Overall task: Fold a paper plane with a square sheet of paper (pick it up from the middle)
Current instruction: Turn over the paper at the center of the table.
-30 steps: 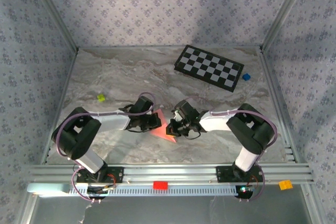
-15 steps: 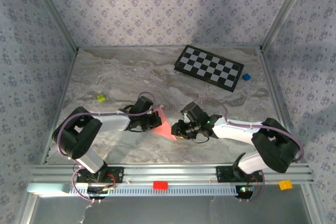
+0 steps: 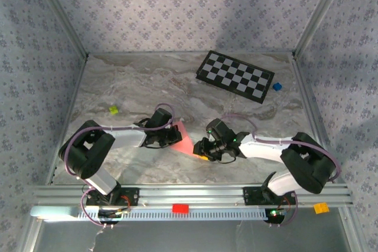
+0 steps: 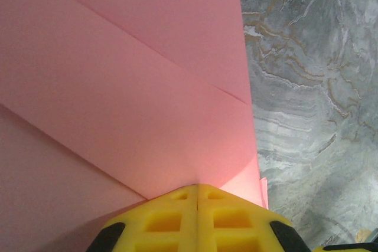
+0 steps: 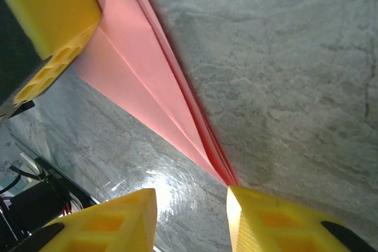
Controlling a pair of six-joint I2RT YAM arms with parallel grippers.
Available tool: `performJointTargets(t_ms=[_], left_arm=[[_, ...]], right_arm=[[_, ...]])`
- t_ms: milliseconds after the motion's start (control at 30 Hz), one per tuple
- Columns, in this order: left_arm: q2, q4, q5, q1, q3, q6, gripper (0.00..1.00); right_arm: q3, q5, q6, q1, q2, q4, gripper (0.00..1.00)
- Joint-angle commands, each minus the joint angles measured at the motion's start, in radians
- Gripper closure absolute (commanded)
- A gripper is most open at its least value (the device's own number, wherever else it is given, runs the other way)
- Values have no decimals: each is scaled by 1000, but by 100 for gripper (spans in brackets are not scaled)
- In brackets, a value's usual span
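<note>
The square sheet of paper is folded into a slim pointed pink paper plane [image 3: 185, 141] with layered creases, lying low over the marble table. My left gripper [image 3: 172, 136] is shut on its wide end; in the left wrist view the yellow fingertips [image 4: 177, 202] meet on the pink paper [image 4: 118, 87]. My right gripper [image 3: 202, 150] is open at the pointed end. In the right wrist view the plane's tip [image 5: 221, 166] ends just by the right-hand pad [image 5: 266, 216] of my right gripper [image 5: 192, 196], and bare table lies in the gap. A left gripper finger [image 5: 53, 22] shows at the upper left.
A black-and-white checkerboard [image 3: 235, 76] lies at the back right, with a small blue block [image 3: 276, 87] beside it. A yellow-green block [image 3: 113, 110] sits at the left. On the front rail rest a red block [image 3: 180, 208] and an orange block [image 3: 321, 208].
My right gripper has opened and let go of the paper's pointed end, and its arm has swung out to the right. The left gripper has stayed shut on the paper.
</note>
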Motion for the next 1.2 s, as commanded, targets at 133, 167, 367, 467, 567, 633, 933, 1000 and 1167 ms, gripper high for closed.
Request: performJointTargets(t_ms=[133,167,367,467,567,633,933,1000,1167], left_arm=[[21,-38,-10,3,-13,-9,96],[21,-38,-9,4,-13,-9,96],[17,-44,-6,6,-9,-7,96],[14,-47,-6,7,-9,-7,96],[13,-49,-7,7,-8,-9,96],[13,-51,-6,7,-7,-9,96],[5,-60,-9,12,-7,-7,96],[4,-61,-7,14,-6,-6,96],[4,-61,-6,14,-4,-4,96]], right_arm=[[-20,3,27,13,35,-18,64],[-20,7,24,12,35,-25,64],[-26,2,26,14,43,16,65],[-24,-17,30,19,45,82,66],[-17,-12,26,19,45,104,66],[-21,-10,28,18,44,128,67],[-42,5,36,6,32,181,67],[-54,-4,39,2,31,206,67],[-62,-5,32,-5,32,244,66]])
